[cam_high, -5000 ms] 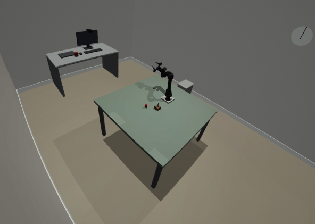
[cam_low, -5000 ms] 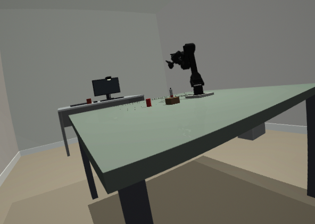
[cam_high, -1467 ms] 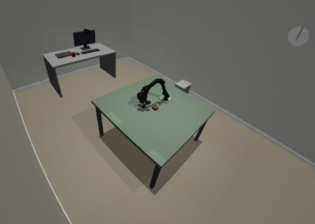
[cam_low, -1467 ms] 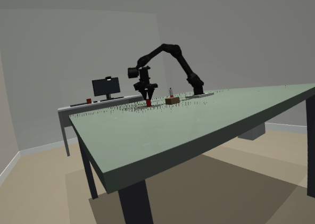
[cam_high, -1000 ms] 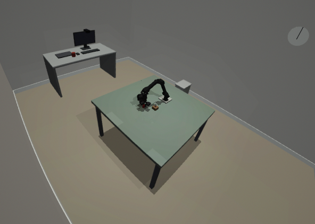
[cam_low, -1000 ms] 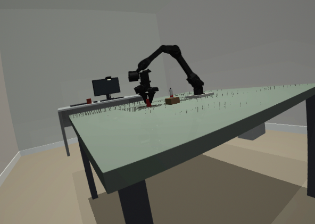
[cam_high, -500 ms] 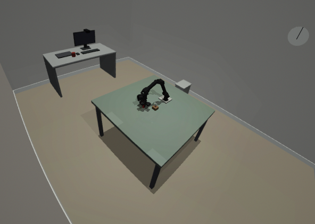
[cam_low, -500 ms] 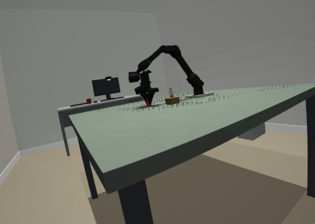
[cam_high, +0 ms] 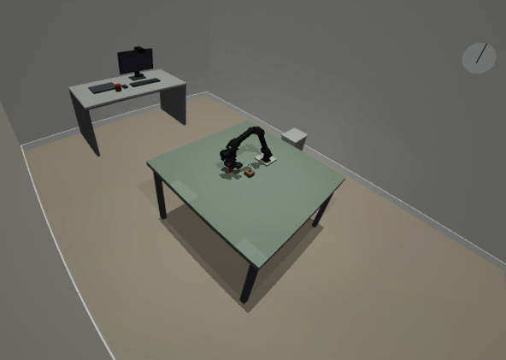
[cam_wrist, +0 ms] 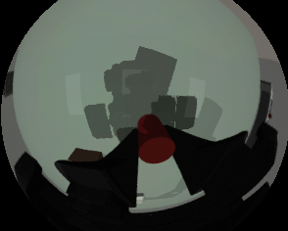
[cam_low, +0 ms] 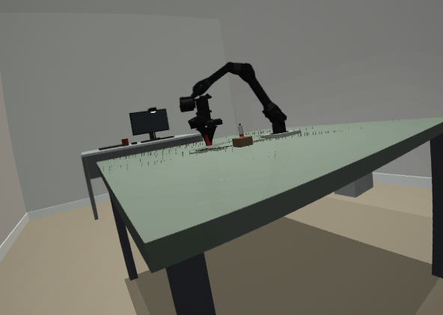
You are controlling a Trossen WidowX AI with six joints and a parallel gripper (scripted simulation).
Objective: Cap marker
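The red cap (cam_high: 231, 169) (cam_low: 208, 141) (cam_wrist: 156, 144) is between the fingers of my gripper (cam_high: 231, 168) (cam_low: 208, 138) (cam_wrist: 153, 132), which is shut on it. The cap is at the table top or just above it; whether it touches is too small to tell. It looks slightly tilted in the exterior view. The brown holder block (cam_high: 250, 174) (cam_low: 242, 142) (cam_wrist: 85, 155) stands a short way to the side, between the gripper and the arm's base. The marker (cam_low: 240, 130) stands upright in the block, pale with a dark tip on top and a red band low down.
The green table (cam_high: 256, 211) (cam_low: 224, 185) carries the arm's pale base plate (cam_high: 259, 159) (cam_low: 295, 132) behind the block. A separate desk (cam_high: 94, 100) with a monitor (cam_high: 136, 61) (cam_low: 150, 122), a keyboard and a red mug (cam_high: 118, 87) (cam_low: 125, 142) stands beyond the table.
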